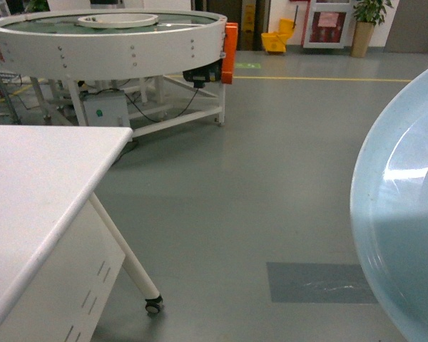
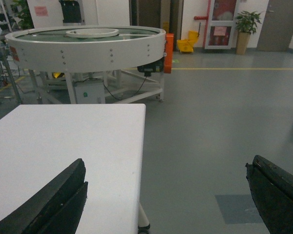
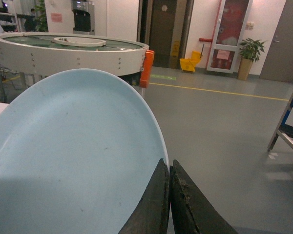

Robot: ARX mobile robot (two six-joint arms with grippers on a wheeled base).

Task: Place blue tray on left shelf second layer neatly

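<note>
Two tools for you: your right tool (image 3: pixel 169 204) pinches the blue tray (image 3: pixel 73 156) by its rim, carried tilted above the floor (image 1: pixel 257 178), right of the counter (image 1: pixel 36 185). Your left tool (image 2: pixel 166 195) hangs level at the counter's corner, jaws spread wide, empty.

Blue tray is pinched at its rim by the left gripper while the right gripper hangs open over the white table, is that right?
Not quite: the sides are swapped. The right wrist view shows the right gripper with its fingers closed on the rim of the blue tray. The left wrist view shows the left gripper open and empty, over the edge of the white table.
</note>
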